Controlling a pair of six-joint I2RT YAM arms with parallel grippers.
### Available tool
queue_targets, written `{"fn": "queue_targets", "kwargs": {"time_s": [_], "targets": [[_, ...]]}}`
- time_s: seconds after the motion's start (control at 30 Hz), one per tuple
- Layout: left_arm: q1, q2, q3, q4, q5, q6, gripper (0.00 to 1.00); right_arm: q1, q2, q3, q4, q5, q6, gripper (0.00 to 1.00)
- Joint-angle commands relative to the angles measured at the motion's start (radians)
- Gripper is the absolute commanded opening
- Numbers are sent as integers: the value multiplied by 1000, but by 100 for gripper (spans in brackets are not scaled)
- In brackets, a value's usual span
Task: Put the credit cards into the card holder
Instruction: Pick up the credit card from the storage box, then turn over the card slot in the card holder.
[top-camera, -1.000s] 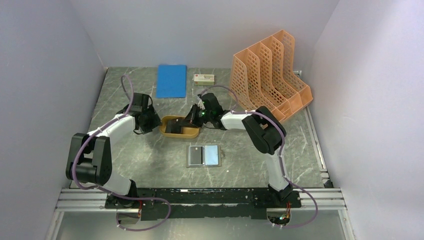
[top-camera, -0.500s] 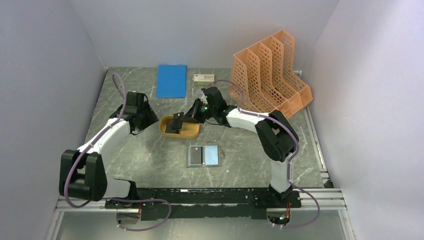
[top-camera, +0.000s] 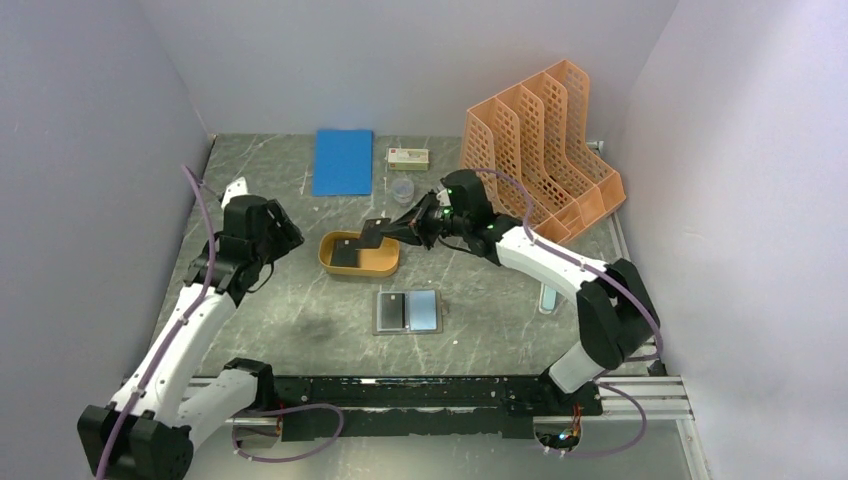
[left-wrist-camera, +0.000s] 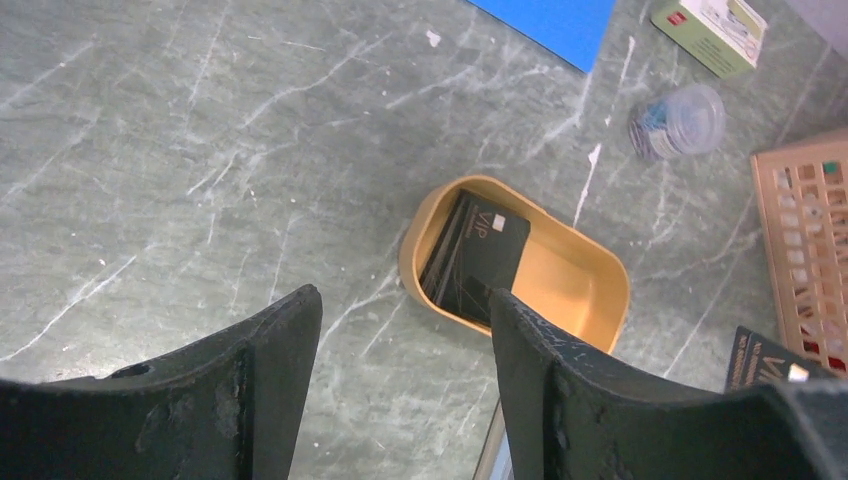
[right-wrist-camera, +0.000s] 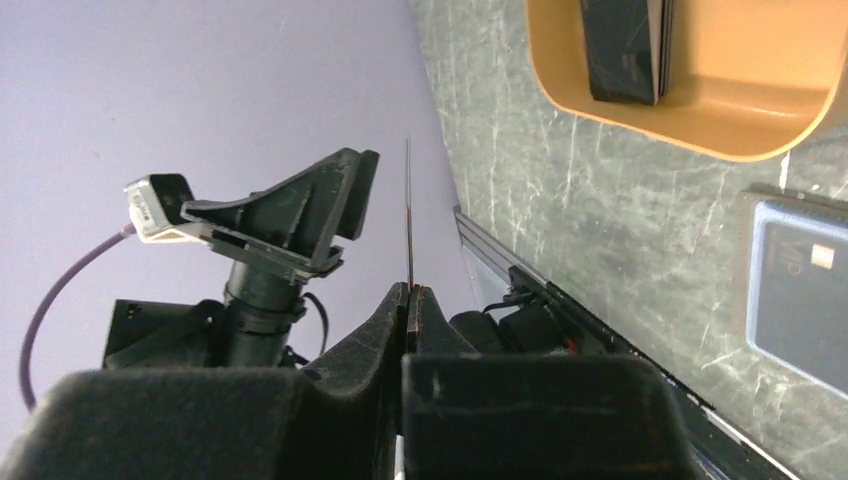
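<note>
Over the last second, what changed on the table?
Right gripper lifted one credit card out of the orange tray and drew back toward the file rack, shut on it. Left gripper, open and empty, retreated left from the tray. Unchanged: remaining cards in the tray, card holder, blue notebook.

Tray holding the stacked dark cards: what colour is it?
The tray is a plain mustard orange, with no pattern; the left wrist view shows it best.

Count of things on the worktop (top-camera: 300, 325)

One orange tray (top-camera: 380, 266), one card holder (top-camera: 407, 311), one blue notebook (top-camera: 342, 161), one small box (top-camera: 408, 156), one clear round pot (top-camera: 402, 189), one file rack (top-camera: 540, 150); credit cards (left-wrist-camera: 475, 255) stacked in tray, number unclear, plus one single card (top-camera: 376, 228) in the air.
</note>
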Motion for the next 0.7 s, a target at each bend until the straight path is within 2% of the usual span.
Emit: {"fn": "queue_targets", "kwargs": {"time_s": [0.0,0.13,0.23,0.27,0.3,0.33,0.47,0.57,0.67], "targets": [[-63,-56,-35,-61,-15,33,68,-1,-85,0,-80,25,-19,0],[-169,-120,-62,-50,83,30,70,0,-187,-14,-203,109,-351,0],[-349,-166,-97,-25,113,-15,74,-1,-310,-82,-320,205,-581,0],[-408,-167,-106,-24,106,-32,78,-1,-352,-109,-363,238,-648,0],[-459,-164,-113,-21,100,-49,87,-2,-392,-134,-407,270,-699,0],[-509,-155,-121,-15,96,-66,88,-1,-424,-157,-450,302,-741,0],[-684,-91,-133,56,69,-121,86,-2,-527,-246,-569,375,-805,0],[-803,18,-105,112,14,-144,86,-1,-587,-314,-573,361,-776,0],[-872,145,-64,180,3,-161,85,-1,-645,-401,-547,346,-726,0]]}}
